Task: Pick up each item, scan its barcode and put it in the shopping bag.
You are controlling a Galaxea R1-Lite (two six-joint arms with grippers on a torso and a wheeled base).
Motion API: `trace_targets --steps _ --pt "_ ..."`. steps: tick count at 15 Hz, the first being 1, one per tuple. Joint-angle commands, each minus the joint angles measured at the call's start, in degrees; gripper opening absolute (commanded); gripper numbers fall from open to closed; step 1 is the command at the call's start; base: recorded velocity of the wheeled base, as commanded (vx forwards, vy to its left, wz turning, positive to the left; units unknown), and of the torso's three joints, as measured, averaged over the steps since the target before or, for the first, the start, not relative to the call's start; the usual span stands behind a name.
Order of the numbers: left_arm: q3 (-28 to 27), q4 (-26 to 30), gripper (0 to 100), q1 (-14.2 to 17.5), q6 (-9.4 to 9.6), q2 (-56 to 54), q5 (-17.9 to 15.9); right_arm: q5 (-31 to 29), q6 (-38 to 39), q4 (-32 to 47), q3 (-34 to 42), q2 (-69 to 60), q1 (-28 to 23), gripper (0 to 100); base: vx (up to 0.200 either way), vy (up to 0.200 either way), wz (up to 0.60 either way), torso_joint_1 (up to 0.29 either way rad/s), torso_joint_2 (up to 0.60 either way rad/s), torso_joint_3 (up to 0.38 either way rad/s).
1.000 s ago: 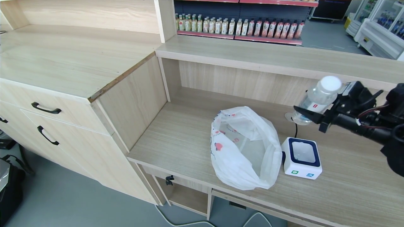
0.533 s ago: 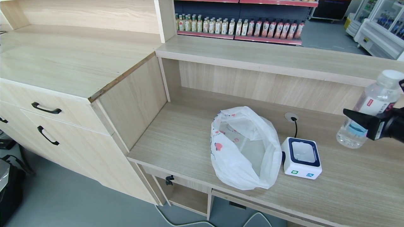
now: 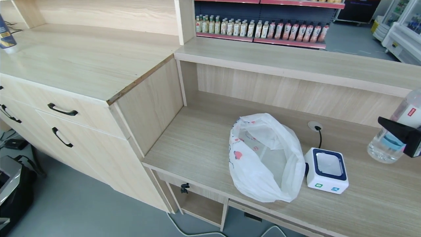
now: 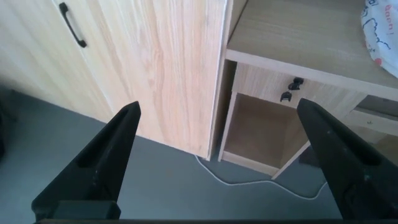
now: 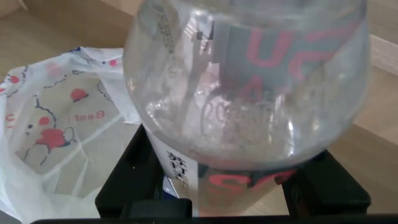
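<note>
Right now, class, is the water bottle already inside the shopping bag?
No, the right gripper holds the water bottle off to the side of the scanner, outside the shopping bag.

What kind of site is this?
Likely a shop checkout: a scanner and bag on a wooden counter, rows of shelved drinks behind. The right gripper holds a water bottle.

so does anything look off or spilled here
Nothing stands out. The bottle sits tilted in the right tool with no spill under it, and the shopping bag lies open beside the scanner on the counter.
</note>
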Motion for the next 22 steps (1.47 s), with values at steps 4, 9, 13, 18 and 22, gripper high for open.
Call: trace_targets --steps 4,9,13,18,22 --pt "0.02 -0.02 100 -0.09 0.02 -0.02 0.0 0.21 0.03 -3.13 -0.43 4.25 1.92 0 0.0 0.0 0.6 0.008 0.0 0.001" --pt "0.02 -0.02 100 -0.09 0.02 -0.02 0.0 0.74 0.99 -20.79 -0.7 24.2 2.01 0 0.0 0.0 0.12 0.0 0.0 0.001" --pt "0.02 -0.02 100 -0.09 0.02 -0.02 0.0 5.92 0.55 -28.26 0.36 33.25 1.66 0 0.0 0.0 0.0 0.0 0.0 0.0" --pt "0.02 -0.02 100 -0.09 0.02 -0.02 0.0 11.81 0.64 -37.14 1.41 40.46 -0.89 0 0.0 0.0 0.0 0.0 0.0 0.0" --pt "0.02 -0.02 100 0.0 0.02 -0.02 0.0 14.89 0.64 -44.79 0.54 46.78 -2.47 0 0.0 0.0 0.0 0.0 0.0 0.0"
